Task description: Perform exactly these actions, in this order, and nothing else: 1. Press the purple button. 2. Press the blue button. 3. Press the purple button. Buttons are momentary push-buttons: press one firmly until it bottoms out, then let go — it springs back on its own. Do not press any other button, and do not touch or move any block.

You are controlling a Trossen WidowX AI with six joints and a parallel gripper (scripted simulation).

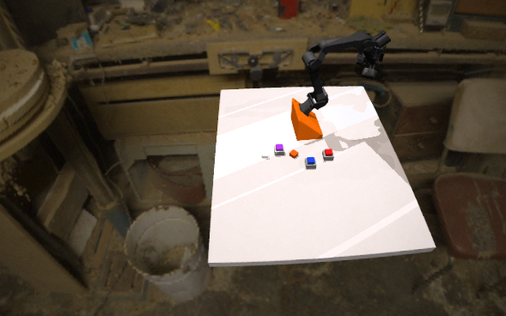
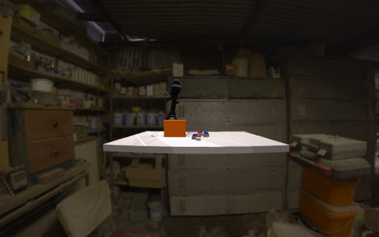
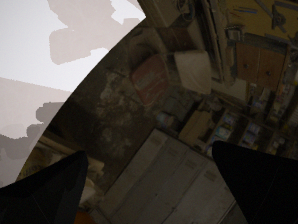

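The purple button (image 1: 279, 148) (image 2: 195, 134), the blue button (image 1: 310, 161) (image 2: 205, 132) and a red button (image 1: 327, 154) (image 2: 199, 132) sit on grey bases in the middle of the white table (image 1: 315, 223). My gripper (image 1: 369, 71) (image 2: 168, 94) is open and empty. It hangs high in the air beyond the table's far right corner, far from all buttons. In the wrist view its two dark fingers frame the bottom edge around the gripper's gap (image 3: 149, 223), with the table corner (image 3: 67, 23) at upper left and the floor clutter beneath.
A small orange block (image 1: 294, 153) lies between the purple and blue buttons. A small grey block (image 1: 265, 157) lies left of the purple button. The arm stands on a large orange base (image 1: 306, 121) (image 2: 174, 128) at the back of the table.
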